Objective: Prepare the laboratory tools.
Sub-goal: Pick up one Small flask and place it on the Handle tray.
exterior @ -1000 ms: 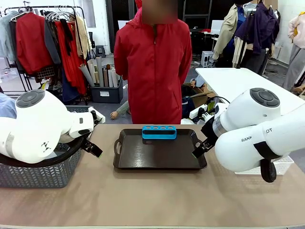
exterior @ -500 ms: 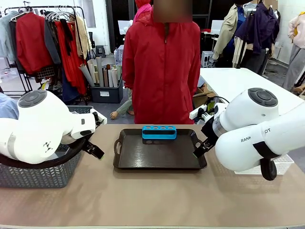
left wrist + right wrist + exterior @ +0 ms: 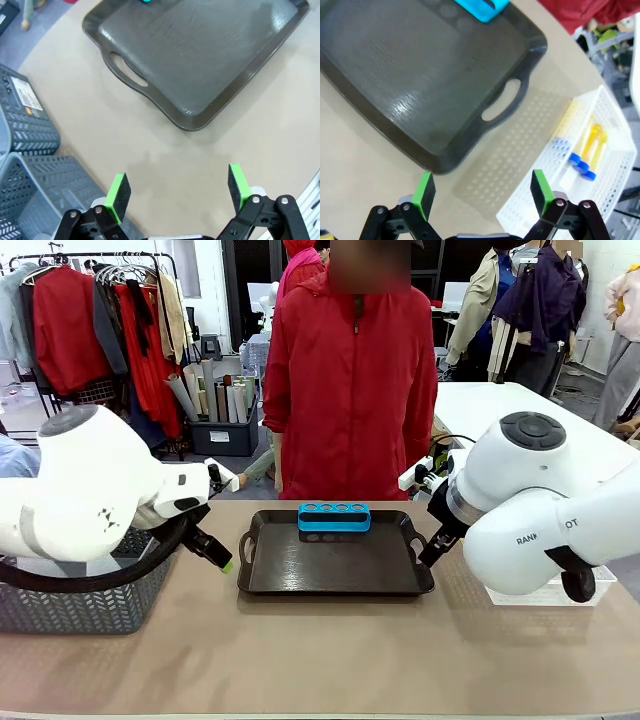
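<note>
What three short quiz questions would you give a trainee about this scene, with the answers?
1. True or false: the blue rack stands on the dark tray.
2. Where do the blue-capped tubes lie? A in the white basket; B in the blue rack; C on the dark tray.
3. Fill in: the left hand is ___, with nothing in it.
Key: 1 true; 2 A; 3 open.
</note>
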Robot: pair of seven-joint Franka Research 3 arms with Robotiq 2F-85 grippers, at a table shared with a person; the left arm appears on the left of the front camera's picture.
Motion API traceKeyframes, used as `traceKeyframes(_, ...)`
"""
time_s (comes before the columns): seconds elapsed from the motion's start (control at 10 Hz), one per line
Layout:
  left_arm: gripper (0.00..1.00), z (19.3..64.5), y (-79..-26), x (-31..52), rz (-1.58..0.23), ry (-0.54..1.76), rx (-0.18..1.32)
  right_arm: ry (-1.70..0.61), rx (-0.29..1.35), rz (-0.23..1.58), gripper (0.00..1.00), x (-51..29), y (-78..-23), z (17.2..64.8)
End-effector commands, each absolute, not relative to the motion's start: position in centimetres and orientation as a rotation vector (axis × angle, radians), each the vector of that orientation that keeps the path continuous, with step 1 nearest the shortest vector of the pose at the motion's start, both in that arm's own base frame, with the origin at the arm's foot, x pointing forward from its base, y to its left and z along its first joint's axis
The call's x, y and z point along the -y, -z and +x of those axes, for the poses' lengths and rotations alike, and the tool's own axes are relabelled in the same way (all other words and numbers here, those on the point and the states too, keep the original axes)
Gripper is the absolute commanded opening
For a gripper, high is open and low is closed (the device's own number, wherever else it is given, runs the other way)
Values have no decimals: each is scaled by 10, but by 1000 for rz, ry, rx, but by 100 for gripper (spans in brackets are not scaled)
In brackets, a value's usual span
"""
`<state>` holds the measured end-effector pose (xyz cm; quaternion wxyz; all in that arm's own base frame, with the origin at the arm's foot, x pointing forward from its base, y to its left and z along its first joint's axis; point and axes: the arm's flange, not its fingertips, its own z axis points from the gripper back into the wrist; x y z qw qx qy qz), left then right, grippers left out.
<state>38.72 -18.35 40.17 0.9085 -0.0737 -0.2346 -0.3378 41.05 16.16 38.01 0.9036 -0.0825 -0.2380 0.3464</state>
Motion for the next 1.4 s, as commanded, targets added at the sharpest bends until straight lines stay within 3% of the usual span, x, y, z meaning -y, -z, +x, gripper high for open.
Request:
traceKeyframes(0.0,100,393,-414,172,-172,725,495,-680,465,-195,100,-184,-385,404)
traceKeyframes(0.9,100,389,-402,186,-143,713,473,-696,475,-173,100,-162,-381,409)
traceKeyframes(1.3,100,383,-417,190,-280,807,352,-815,454,113,100,-183,-395,412)
